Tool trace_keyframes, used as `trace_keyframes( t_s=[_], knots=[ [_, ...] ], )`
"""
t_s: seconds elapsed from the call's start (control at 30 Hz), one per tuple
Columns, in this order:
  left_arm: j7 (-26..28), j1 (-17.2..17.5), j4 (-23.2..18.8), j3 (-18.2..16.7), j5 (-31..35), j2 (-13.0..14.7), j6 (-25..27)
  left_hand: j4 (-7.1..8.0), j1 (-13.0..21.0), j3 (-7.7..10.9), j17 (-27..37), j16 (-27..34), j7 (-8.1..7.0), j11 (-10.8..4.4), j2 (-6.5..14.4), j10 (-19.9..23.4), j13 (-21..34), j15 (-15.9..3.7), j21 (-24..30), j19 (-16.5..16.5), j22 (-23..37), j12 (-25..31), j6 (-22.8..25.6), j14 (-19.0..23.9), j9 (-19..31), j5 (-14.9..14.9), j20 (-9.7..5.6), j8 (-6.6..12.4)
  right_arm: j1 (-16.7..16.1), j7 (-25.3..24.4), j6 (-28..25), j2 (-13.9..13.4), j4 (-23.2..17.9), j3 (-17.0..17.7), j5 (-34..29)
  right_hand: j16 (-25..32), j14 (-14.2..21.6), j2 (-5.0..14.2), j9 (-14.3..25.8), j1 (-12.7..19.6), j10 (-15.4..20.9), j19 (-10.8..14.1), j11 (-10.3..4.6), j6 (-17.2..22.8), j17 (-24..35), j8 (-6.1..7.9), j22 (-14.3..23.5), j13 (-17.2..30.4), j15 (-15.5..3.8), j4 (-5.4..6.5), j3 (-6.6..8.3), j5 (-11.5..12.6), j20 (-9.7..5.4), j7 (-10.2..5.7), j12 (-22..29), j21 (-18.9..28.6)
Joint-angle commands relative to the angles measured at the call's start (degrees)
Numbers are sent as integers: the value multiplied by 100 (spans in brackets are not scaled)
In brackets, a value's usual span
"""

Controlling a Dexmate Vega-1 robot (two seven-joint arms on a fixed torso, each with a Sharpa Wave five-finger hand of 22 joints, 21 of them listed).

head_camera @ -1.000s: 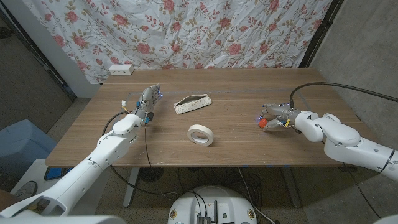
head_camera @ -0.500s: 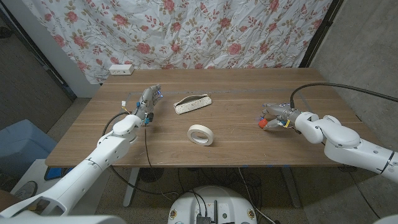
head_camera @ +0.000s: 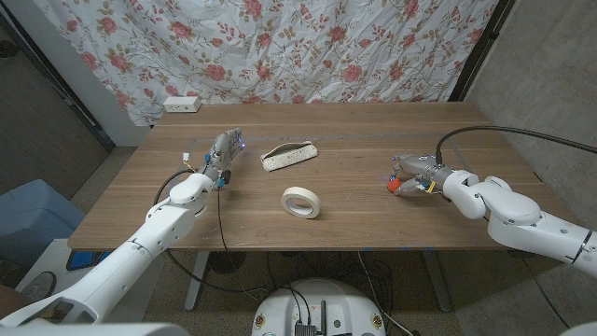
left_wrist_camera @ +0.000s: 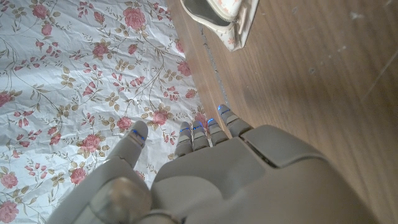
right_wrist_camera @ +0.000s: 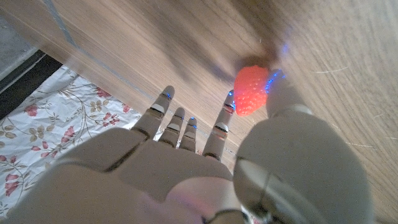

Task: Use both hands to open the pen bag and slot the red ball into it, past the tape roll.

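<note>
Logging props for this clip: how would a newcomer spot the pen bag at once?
Start at the wooden table in front of the flowered curtain. Behind the white tape roll, towards the curtain, lies the pen bag, a long, pale, floral pouch. The roll is a flat ring; the bag is elongated and soft.

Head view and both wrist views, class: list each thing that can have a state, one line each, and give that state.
Pen bag: lying on the table, its top gaping a little.
Red ball: lying between the right robot hand's thumb and a finger.
Tape roll: lying flat, untouched.
Left robot hand: holding nothing, fingers straight, apart from the pen bag.
Right robot hand: closing on the red ball, other fingers spread.
</note>
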Motion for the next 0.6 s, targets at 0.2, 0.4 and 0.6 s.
trace_keyframes(
  t_s=[0.2,0.4,0.6],
  knots=[
    [136,111,-349,-49,95,190,134,-15,-55,33,7,4,5,22,411,23,24,10,23,18,17,-1,37,18,6,15,47,30,-261,-430,46,-81,-95,213,83,59,116,66,36,46,162,123,1,192,34,109,9,8,-39,29,-16,30,-17,3,31,9],
    [188,116,-490,-36,195,264,194,-39,-44,27,2,2,5,12,400,37,24,13,25,27,17,4,55,18,5,11,46,36,-334,-506,48,-145,-169,317,164,66,131,73,41,50,211,139,-10,255,41,145,9,7,-39,37,-25,27,-23,9,35,5],
    [132,24,-645,43,350,439,411,-72,-21,28,-2,2,5,38,399,42,24,20,24,31,15,4,77,19,5,6,54,42,-382,-502,4,-179,-270,413,266,70,138,82,45,51,241,148,-9,267,48,161,9,7,-49,46,-33,23,8,7,32,-1]
  ],
)
